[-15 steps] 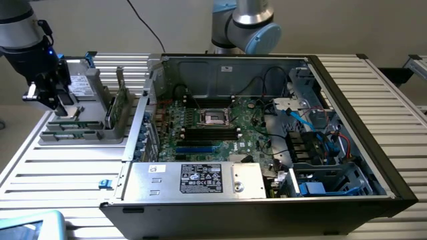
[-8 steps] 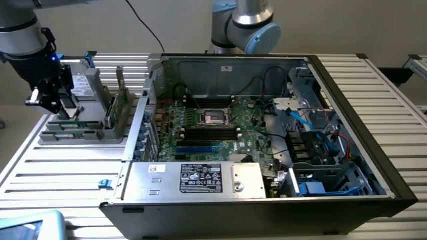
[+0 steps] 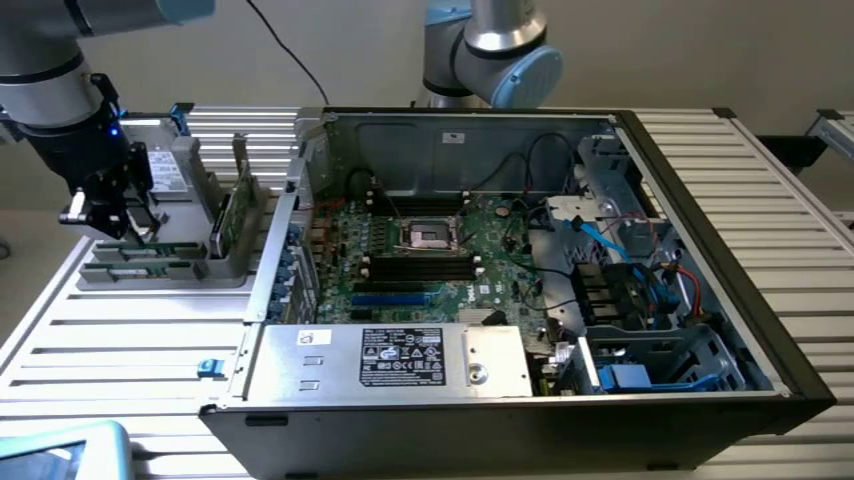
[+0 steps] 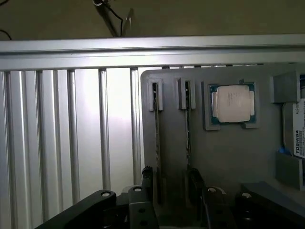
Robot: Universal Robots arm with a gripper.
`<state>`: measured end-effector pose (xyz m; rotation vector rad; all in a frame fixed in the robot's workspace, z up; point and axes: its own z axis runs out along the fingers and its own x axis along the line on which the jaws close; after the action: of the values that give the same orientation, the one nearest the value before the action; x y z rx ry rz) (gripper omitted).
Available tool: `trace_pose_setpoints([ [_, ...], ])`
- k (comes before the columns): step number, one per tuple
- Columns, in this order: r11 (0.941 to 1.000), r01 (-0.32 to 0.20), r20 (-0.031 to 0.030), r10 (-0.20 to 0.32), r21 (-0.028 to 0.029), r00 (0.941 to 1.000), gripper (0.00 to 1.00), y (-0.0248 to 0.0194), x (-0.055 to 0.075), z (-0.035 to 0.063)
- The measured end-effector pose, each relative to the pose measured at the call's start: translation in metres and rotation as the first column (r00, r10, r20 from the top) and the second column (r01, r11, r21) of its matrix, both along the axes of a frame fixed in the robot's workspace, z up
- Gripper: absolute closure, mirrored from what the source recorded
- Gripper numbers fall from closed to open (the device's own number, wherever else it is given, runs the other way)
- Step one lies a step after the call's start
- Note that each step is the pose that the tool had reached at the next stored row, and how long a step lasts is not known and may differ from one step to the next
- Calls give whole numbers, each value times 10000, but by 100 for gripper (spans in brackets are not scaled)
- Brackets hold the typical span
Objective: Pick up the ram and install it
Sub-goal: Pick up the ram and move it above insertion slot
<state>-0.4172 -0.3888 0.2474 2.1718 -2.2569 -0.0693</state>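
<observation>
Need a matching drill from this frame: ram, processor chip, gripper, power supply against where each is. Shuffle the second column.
1. ram
2. processor chip
3. gripper
4. power supply

A. inside the open case, white label up
B. lying flat in a recess of the grey tray
C. over the tray, at the exterior view's left
D. standing on edge in a tray slot

Pairs: 1-D, 2-B, 3-C, 4-A
</observation>
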Motion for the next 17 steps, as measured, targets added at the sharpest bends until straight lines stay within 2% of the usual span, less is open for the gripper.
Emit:
trace_pose_setpoints([
  [4,10000,0,-1,0,-1,10000,57,-30,1,-72],
  [9,10000,-3,-3,3,1,10000,57,-92,2,-141],
  [17,10000,-43,-7,43,-3,10000,57,-92,7,-285],
])
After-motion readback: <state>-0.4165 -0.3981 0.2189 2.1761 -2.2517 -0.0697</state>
